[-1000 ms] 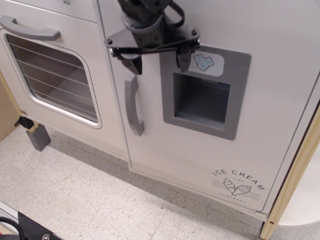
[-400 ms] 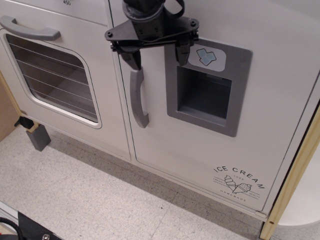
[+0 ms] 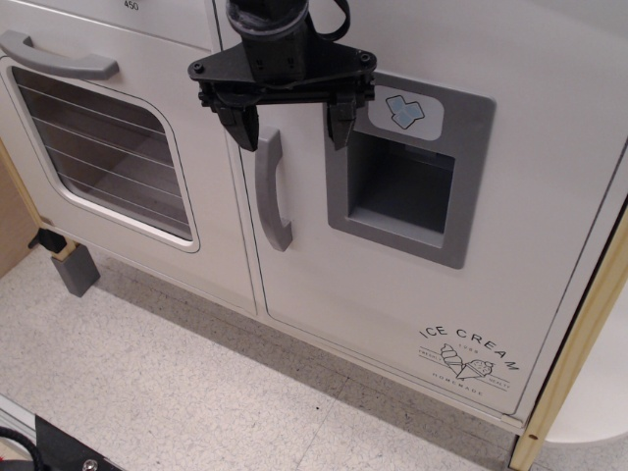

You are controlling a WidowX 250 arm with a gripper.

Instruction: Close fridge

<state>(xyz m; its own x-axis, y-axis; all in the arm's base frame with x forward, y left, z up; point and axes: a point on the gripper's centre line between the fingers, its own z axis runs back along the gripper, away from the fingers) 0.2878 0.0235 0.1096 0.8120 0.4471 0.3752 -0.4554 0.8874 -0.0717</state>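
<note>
The white toy fridge door (image 3: 510, 255) fills the right of the view and stands flat, in line with the cabinet front. It has a grey vertical handle (image 3: 272, 191), a grey recessed dispenser panel (image 3: 404, 186) and an "ICE CREAM" print (image 3: 469, 355) at the lower right. My black gripper (image 3: 288, 120) comes down from the top, open and empty. Its left finger (image 3: 241, 126) is just left of the handle's top and its right finger (image 3: 340, 120) is at the dispenser panel's left edge. The handle's top lies between the fingers.
A white oven door (image 3: 108, 157) with a glass window and a horizontal grey handle (image 3: 59, 59) stands to the left. A grey block (image 3: 76, 269) sits on the speckled floor (image 3: 196, 392) below it. A light wooden post (image 3: 574, 343) runs along the right edge.
The fridge door swung shut by just a little, its handle shifting right; since 0.4 s ago it has stayed still. My gripper has moved left and slightly up, fingers still spread.
</note>
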